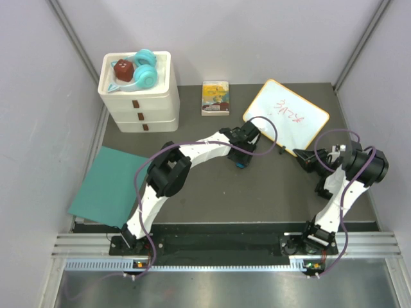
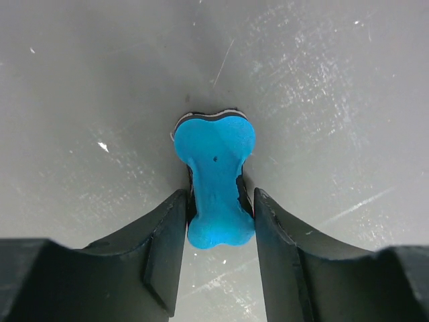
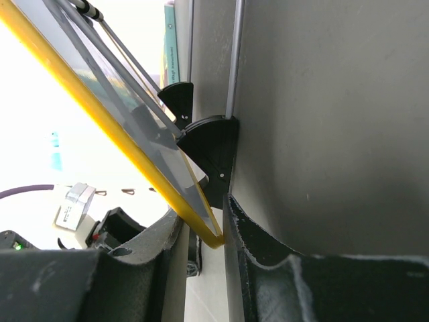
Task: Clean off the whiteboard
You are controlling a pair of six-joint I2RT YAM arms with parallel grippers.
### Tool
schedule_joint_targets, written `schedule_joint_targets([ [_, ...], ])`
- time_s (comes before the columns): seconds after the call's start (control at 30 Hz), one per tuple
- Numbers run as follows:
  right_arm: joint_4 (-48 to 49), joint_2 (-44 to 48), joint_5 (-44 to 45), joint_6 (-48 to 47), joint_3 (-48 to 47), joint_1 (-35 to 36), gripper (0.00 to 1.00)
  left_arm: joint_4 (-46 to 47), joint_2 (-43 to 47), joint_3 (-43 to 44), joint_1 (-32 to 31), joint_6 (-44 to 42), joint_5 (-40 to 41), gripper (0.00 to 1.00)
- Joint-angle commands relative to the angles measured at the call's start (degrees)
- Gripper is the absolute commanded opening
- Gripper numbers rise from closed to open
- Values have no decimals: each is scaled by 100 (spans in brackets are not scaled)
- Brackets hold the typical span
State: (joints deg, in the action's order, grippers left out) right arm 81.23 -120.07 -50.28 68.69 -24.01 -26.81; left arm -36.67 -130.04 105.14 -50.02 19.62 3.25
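Observation:
The whiteboard has a yellow-orange frame and red scribbles, and stands tilted at the back right of the table. My right gripper is at its near corner. In the right wrist view my right gripper is shut on the board's yellow frame, with the board's black feet behind. My left gripper is just left of the board, low over the table. In the left wrist view my left gripper is closing on a blue bone-shaped eraser that rests on the grey table.
A white drawer unit at the back left carries teal headphones and a dark red object. A small yellow picture book lies behind my left gripper. A teal sheet overhangs the left edge. Walls stand close on both sides.

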Motion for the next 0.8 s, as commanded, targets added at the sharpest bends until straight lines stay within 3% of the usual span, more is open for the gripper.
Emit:
schedule_joint_targets([
  [0.0, 1070, -78, 89, 119, 151, -17, 0, -68, -57, 173, -8, 95, 18, 49],
  [0.1, 1079, -78, 89, 119, 151, -17, 0, -86, -4, 129, -25, 104, 71, 47],
  [0.2, 1088, -87, 89, 119, 151, -17, 0, -104, -22, 147, -25, 86, 62, 28],
  [0.23, 1088, -87, 89, 119, 151, -17, 0, -87, -39, 182, -17, 77, 45, 13],
  [0.3, 1079, -87, 89, 119, 142, -17, 0, -87, -48, 208, -25, 60, 45, 0],
  [0.53, 1088, -78, 89, 119, 151, -9, 0, 335, 75, 410, -17, -142, 63, 0],
  [0.77, 1088, -78, 89, 110, 151, -17, 0, 1432, 110, 761, -25, -344, -148, 0],
])
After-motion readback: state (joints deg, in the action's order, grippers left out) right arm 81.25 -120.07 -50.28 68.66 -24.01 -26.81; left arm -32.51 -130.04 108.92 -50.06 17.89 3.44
